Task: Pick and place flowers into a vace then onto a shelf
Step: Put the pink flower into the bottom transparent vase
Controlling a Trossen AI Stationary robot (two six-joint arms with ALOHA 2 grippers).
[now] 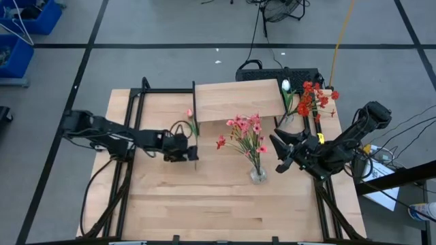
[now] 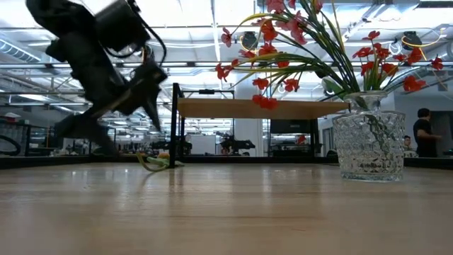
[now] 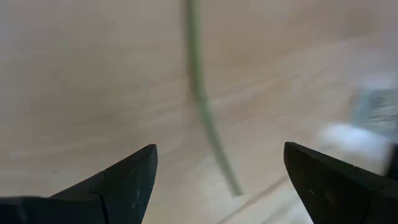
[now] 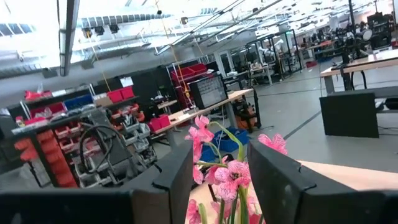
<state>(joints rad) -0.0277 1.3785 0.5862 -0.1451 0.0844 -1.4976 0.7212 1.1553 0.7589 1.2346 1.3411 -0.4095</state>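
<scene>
The left gripper (image 1: 193, 154) is shown left of centre in the high view, its dark fingers (image 3: 118, 183) spread wide apart over a thin green stem (image 3: 205, 112) that lies flat on the pale wooden tabletop (image 1: 204, 204). This stem belongs to the single pink-budded flower (image 1: 191, 121), placed just left of the small light-wood shelf on black metal legs (image 1: 238, 100).

The flower is judged light, slender and springy; its stem is best taken near the middle, since the bud end appears delicate and the smooth plastic may slip or roll under closing pads.

A clear, faceted glass vase (image 2: 368, 145) stands at the right of the low view, already holding a spray of red and pink blossoms (image 1: 246, 133). It is judged rigid, heavy and breakable, with a textured wall offering grip.

The right gripper (image 1: 281, 154) is seen beside the vase, fingers parted and empty. Further red blossoms and a white tulip bud (image 1: 286, 86) lie at the upper right of the high view.
</scene>
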